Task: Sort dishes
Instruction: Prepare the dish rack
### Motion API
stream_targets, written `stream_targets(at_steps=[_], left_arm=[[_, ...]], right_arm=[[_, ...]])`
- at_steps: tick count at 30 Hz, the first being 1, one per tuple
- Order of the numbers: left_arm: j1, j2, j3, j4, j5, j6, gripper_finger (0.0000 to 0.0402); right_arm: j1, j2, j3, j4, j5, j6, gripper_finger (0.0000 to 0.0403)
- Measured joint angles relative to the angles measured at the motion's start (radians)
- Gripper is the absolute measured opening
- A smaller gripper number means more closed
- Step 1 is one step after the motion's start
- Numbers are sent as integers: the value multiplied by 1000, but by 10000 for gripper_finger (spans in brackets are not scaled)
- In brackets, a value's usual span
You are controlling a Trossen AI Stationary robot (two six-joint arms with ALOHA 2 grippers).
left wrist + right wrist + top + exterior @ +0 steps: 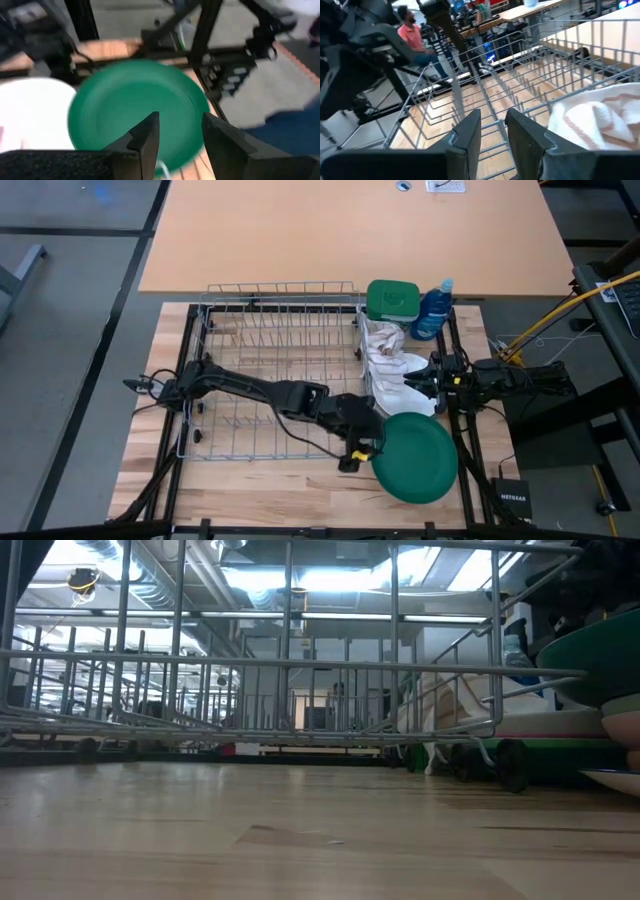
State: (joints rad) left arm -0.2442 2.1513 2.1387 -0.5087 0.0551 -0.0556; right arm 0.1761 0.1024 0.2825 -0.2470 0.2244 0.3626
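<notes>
A dark green plate lies level at the near right of the table. In the low view it tops a stack with a light green plate under it. A white plate lies just beyond it. My left gripper reaches across the wire rack to the green plate's left rim. It is open, with the rim showing between its fingers. My right gripper waits level at the right with a narrow gap and nothing in it.
The empty wire dish rack fills the table's middle. A beige-and-white cloth hangs at the rack's right end. A green tub and a blue bottle stand behind it. A person sits in the room beyond.
</notes>
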Motion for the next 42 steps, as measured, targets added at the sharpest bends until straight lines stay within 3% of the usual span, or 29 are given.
stream_targets(at_steps=[8,15,22,33,42], left_arm=[[-53,0,97,-387,-3,-176,139],[-98,0,98,-576,-3,-262,139],[-124,0,94,-734,-98,-287,139],[-135,2,92,-794,-127,-368,139],[-150,89,92,-868,-155,-371,139]], right_arm=[[0,0,0,-20,-113,0,99],[0,0,0,-46,-113,0,99],[0,0,0,-48,-113,7,99],[0,0,0,-48,-113,8,99],[0,0,0,-48,-113,8,99]])
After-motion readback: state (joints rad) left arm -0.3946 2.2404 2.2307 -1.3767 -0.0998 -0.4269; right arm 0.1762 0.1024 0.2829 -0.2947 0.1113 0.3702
